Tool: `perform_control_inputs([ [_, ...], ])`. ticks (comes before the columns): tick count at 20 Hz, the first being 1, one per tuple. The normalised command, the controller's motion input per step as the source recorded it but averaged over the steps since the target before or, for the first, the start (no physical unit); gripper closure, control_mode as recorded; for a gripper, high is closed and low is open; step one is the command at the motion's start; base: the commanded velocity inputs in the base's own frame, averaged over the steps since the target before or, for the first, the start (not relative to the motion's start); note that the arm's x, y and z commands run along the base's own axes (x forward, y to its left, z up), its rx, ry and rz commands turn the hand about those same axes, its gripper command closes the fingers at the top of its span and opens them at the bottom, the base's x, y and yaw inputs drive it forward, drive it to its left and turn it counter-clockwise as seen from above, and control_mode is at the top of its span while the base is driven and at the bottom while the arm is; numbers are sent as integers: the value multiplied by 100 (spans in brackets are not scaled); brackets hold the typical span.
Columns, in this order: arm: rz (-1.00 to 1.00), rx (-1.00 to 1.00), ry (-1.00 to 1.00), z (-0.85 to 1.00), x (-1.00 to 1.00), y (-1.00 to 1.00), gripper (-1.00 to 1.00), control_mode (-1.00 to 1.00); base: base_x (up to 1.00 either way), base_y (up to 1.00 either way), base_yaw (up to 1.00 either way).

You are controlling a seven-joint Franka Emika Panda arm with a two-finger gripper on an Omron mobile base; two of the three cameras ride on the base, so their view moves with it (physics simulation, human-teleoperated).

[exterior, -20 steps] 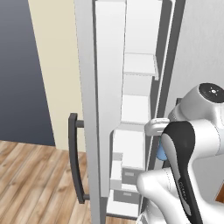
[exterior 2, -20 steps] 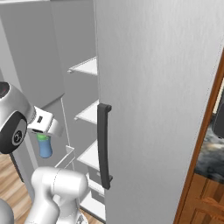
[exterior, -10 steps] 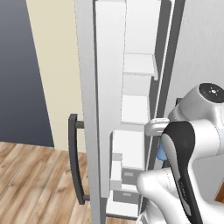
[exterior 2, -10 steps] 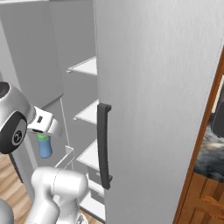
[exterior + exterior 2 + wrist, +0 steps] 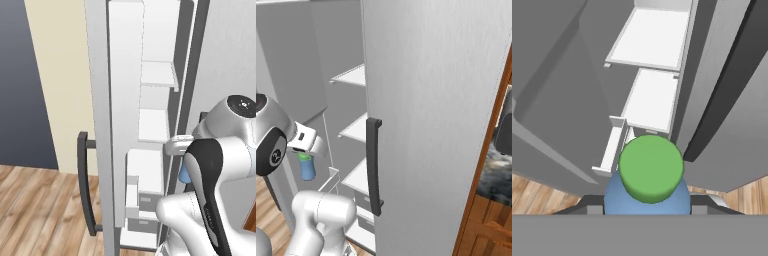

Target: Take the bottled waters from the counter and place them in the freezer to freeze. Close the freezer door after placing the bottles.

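My gripper (image 5: 304, 154) is shut on a blue-tinted bottled water (image 5: 307, 168) with a green cap (image 5: 651, 167), held upright in front of the open freezer (image 5: 157, 75). In the hand view the bottle (image 5: 647, 196) sits between the two dark fingers (image 5: 592, 206), and beyond it lie white shelves (image 5: 654, 97) and a small door bin (image 5: 612, 149). The freezer door (image 5: 102, 125) stands open to the left, edge-on, with its dark bar handle (image 5: 84, 186) facing outwards. A sliver of the bottle (image 5: 184, 174) shows beside my arm in the left base view.
The plain grey door (image 5: 431, 100) with a dark handle (image 5: 373, 165) is shut, close on the right of the opening. Several white shelves (image 5: 353, 76) and drawers (image 5: 145, 202) fill the compartment. Wooden floor (image 5: 35, 210) lies left; the counter (image 5: 495, 172) is at far right.
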Motion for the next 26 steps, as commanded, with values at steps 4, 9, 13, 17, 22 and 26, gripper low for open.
perform_control_inputs([
  [4, 0, 0, 0, 0, 0, 0, 100, 100, 6, 15, -3],
  [9, 0, 0, 0, 0, 0, 0, 100, 100, 12, 9, 0],
  [13, 0, 0, 0, -2, 2, 0, 100, -100, 9, 3, 0],
  [17, 0, 0, -2, -14, 15, 0, 100, -100, 0, 0, 0],
  [22, 0, 0, 0, -25, 36, 0, 100, -100, 0, 0, 0],
  [26, 0, 0, -14, -40, 52, 3, 100, -100, 0, 0, 0],
])
